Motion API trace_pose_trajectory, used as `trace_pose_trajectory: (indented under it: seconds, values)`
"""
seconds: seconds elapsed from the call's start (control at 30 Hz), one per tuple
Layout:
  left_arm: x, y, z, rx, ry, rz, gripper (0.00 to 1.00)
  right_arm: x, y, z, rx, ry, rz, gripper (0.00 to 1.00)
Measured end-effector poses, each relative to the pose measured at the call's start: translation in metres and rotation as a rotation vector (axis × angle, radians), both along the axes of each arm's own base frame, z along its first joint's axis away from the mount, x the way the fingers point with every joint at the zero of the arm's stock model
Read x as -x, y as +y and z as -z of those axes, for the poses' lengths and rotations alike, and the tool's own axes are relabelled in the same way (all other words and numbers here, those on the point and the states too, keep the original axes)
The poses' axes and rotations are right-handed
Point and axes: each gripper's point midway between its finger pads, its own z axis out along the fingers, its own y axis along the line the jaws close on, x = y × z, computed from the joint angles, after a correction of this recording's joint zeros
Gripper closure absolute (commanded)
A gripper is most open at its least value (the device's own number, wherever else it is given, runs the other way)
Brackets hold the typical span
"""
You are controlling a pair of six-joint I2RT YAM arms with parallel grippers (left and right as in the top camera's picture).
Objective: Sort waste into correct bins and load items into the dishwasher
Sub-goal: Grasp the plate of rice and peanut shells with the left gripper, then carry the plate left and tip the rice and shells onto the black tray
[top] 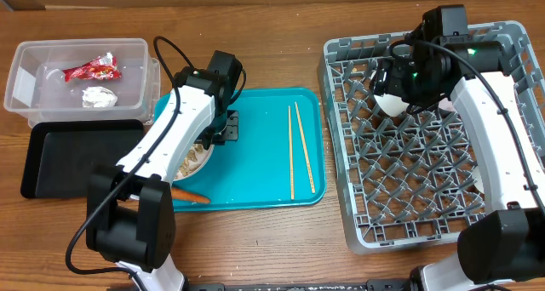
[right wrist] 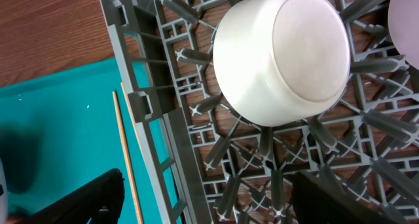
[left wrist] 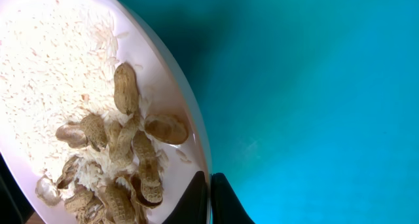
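Plate rim sits pinched in the low, down-pointing left hand.

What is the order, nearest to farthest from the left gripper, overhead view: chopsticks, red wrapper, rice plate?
1. Rice plate, at the left gripper.
2. Chopsticks, right, on the teal tray.
3. Red wrapper, far left in the clear tub.

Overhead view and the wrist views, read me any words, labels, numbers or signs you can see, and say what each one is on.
Red wrapper in the tub: pale print, too small and crumpled to read.
Nothing else: no text shows on the teal tray, plate or rack.
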Motion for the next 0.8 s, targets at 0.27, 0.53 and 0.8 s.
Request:
trace_pose_trajectory:
  seconds: [0.27,0.53,0.8]
  values:
    - [0.001,0.003,-0.001,-0.016,0.002,-0.004,0.96,0.000,0.000,0.000,0.000,0.000,0.000,0.16]
    - [-0.001,0.005,-0.015,-0.033,0.003,-0.004,0.96,0.000,0.000,0.000,0.000,0.000,0.000,0.16]
    - [-0.004,0.007,-0.027,-0.043,-0.007,-0.009,0.96,0.000,0.000,0.000,0.000,0.000,0.000,0.16]
